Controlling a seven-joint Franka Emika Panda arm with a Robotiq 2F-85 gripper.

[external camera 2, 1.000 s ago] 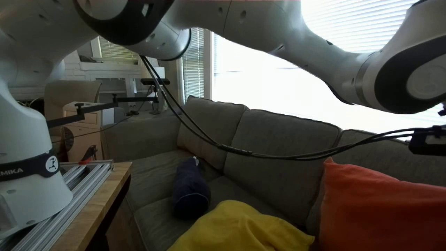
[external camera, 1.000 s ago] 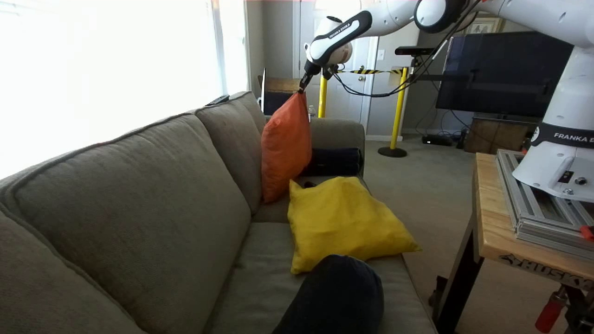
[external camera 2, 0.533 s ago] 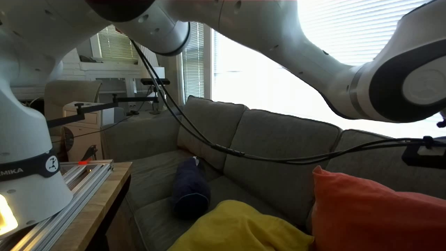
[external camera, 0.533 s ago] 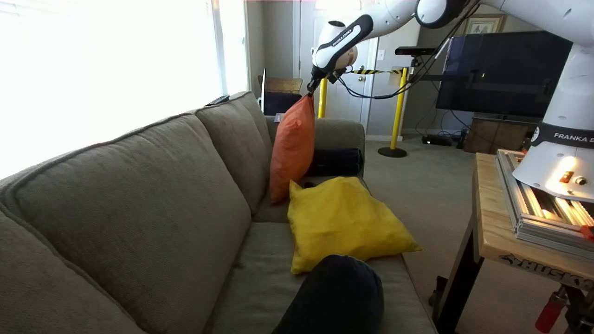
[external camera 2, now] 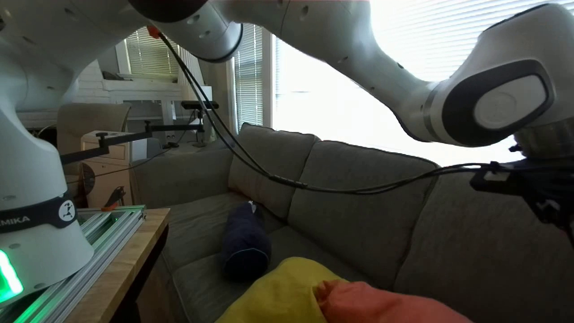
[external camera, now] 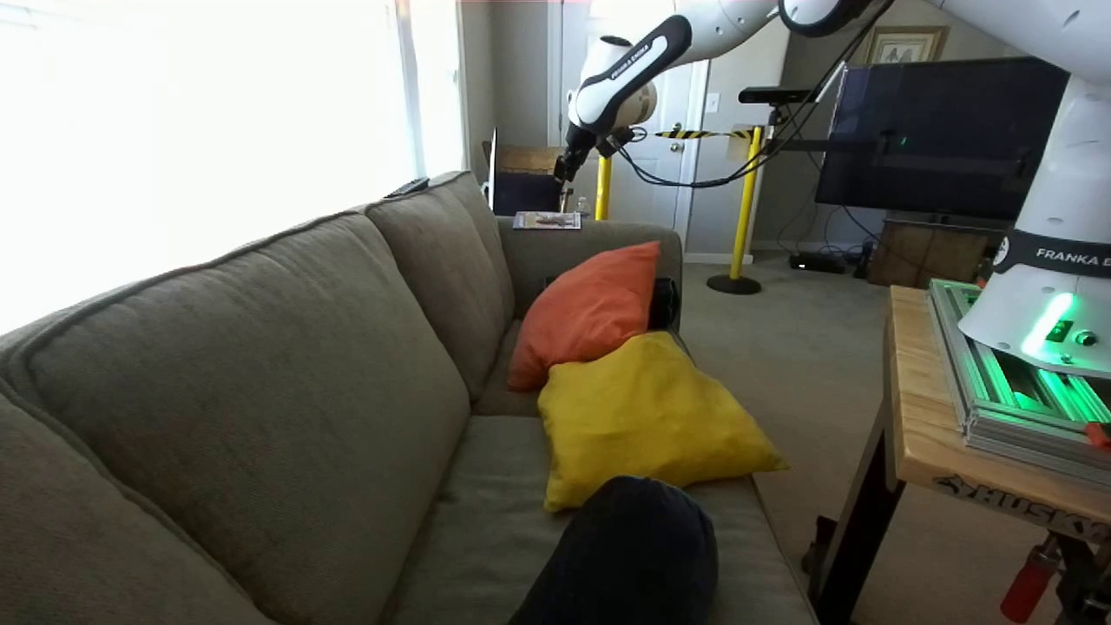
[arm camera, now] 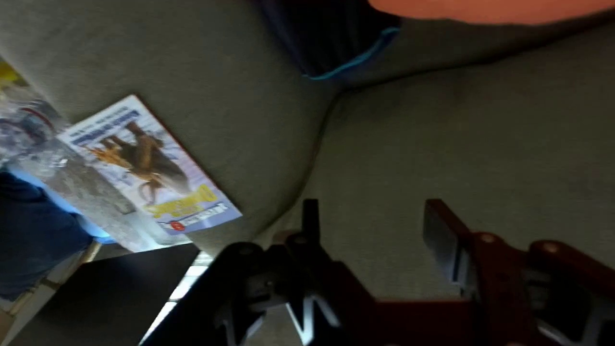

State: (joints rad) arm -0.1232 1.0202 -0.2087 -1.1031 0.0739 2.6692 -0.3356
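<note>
My black two-fingered gripper (arm camera: 372, 211) hangs above the grey-brown upholstered sofa (external camera: 260, 365), its jaws parted on nothing. Below me, a square orange fabric cushion (external camera: 586, 312) leans tilted — likely propped by the dark cylindrical fabric bolster (arm camera: 336, 41) that it partly hides — with a yellow fabric cushion (external camera: 651, 417) beside it, farther from me.

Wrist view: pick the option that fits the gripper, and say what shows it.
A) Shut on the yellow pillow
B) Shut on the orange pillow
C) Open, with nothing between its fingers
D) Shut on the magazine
C: the gripper has its fingers standing apart with only the sofa showing between them, while the orange pillow shows only at the top edge, away from them.
</note>
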